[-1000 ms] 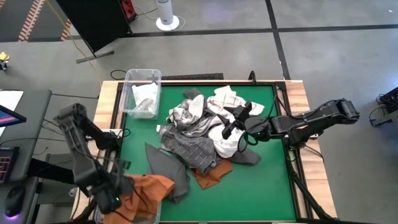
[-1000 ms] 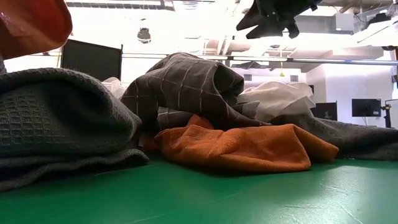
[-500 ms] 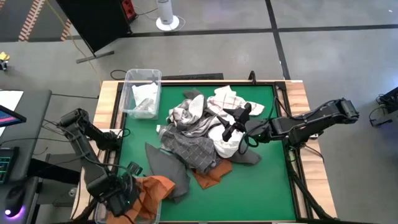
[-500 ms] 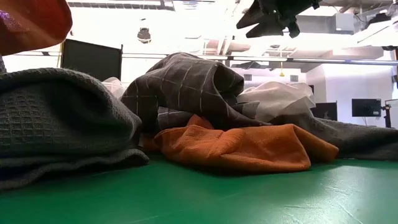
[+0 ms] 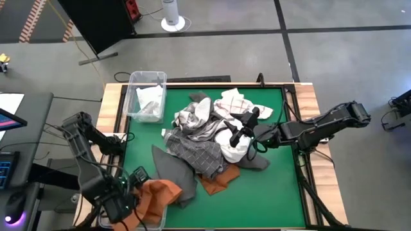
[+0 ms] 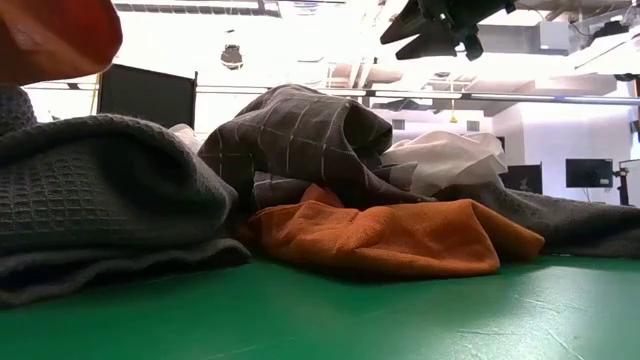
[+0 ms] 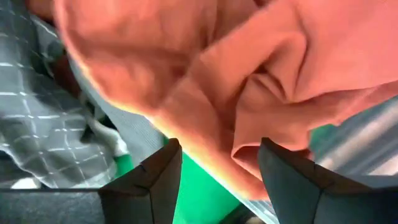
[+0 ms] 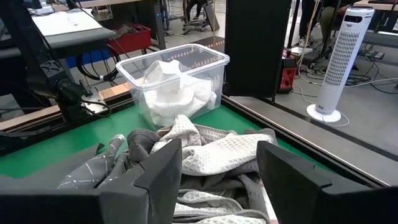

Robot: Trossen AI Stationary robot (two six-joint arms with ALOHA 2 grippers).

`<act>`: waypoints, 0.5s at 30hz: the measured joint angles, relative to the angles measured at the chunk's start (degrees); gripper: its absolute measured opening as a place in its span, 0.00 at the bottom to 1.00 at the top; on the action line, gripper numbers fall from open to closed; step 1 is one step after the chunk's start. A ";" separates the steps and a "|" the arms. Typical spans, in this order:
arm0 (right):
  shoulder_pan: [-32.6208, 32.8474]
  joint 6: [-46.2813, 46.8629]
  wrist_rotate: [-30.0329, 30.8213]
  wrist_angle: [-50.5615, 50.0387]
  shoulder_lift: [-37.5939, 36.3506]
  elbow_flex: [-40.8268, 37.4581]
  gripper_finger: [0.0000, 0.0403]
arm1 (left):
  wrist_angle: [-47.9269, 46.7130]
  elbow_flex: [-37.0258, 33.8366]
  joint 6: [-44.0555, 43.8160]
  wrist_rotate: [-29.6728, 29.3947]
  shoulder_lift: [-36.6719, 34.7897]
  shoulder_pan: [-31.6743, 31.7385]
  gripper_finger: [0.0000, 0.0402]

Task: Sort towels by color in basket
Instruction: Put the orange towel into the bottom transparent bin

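Observation:
My left gripper [image 5: 133,186] [image 7: 217,163] is open at the table's near left corner, with a rust-orange towel [image 5: 160,196] [image 7: 249,74] bunched right in front of its fingers. The towel lies partly over a clear bin [image 5: 163,217]. The main pile sits mid-table: a dark grey towel [image 5: 170,170] [image 6: 90,190], a grey checked one [image 5: 192,154] [image 6: 300,130], white ones [image 5: 234,102], and a second orange towel [image 5: 215,181] [image 6: 400,235] at the bottom. My right gripper [image 5: 243,126] [image 8: 217,168] hovers open above the pile's right side. My left gripper has its open fingers on either side of a hanging fold of the orange towel [image 7: 261,143]. I cannot tell whether either finger touches the cloth.
A second clear bin [image 5: 131,80] [image 8: 211,59] at the far left holds a white towel [image 5: 149,99]. Bare green mat [image 5: 270,199] lies along the near right. The table has a black frame around the mat.
My left gripper has opened and let go of the orange towel above the near left bin. The towel is still bunched there, about as large as before. My right gripper has kept still.

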 joint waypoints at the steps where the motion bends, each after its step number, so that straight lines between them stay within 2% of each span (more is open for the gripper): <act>1: 0.00 0.01 0.00 0.00 0.00 0.00 0.58 | -0.11 1.03 0.32 0.00 0.00 0.00 0.50; 5: 0.02 0.17 0.00 -0.02 0.00 0.00 0.58 | 3.37 2.57 3.32 -1.14 -0.07 -0.05 0.50; 11: 0.82 0.17 0.00 -0.02 0.00 0.00 0.58 | 6.79 2.57 16.58 -3.49 4.24 0.25 0.48; 15: 1.42 0.15 0.00 -0.02 0.00 0.00 0.58 | 7.29 2.53 22.34 -3.62 7.27 1.46 0.47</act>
